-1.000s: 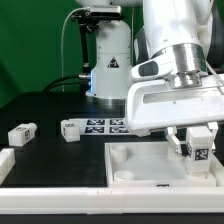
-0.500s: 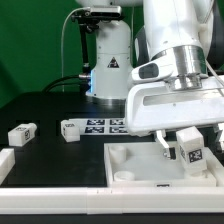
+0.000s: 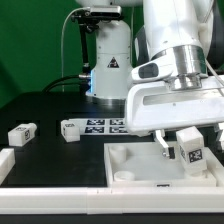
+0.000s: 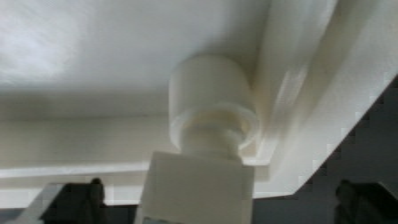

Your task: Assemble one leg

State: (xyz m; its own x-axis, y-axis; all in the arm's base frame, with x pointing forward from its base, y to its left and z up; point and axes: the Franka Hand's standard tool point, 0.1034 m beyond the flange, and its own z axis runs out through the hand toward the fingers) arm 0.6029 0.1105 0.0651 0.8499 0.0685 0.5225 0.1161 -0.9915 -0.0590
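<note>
One leg (image 3: 192, 150), a small white block with a black-and-white tag, stands slightly tilted in the tray's corner socket at the exterior view's right. My gripper (image 3: 190, 140) sits directly over it, open, with its fingers (image 3: 165, 147) apart from the leg on both sides. In the wrist view the leg (image 4: 210, 120) rises from the corner of the white tray (image 4: 89, 80), and the dark fingertips (image 4: 75, 200) stand well clear of it. The large white square tray (image 3: 130, 160) lies at the front of the table.
Two more tagged legs (image 3: 22, 132) (image 3: 70, 129) lie on the black table at the exterior view's left. Another white piece (image 3: 5, 162) sits at the left edge. The marker board (image 3: 105, 125) lies behind the tray. A white stand (image 3: 108, 60) rises at the back.
The fingers have spread away from the leg, letting it go. The leg now leans slightly in the tray corner. Nothing has moved in the last half second.
</note>
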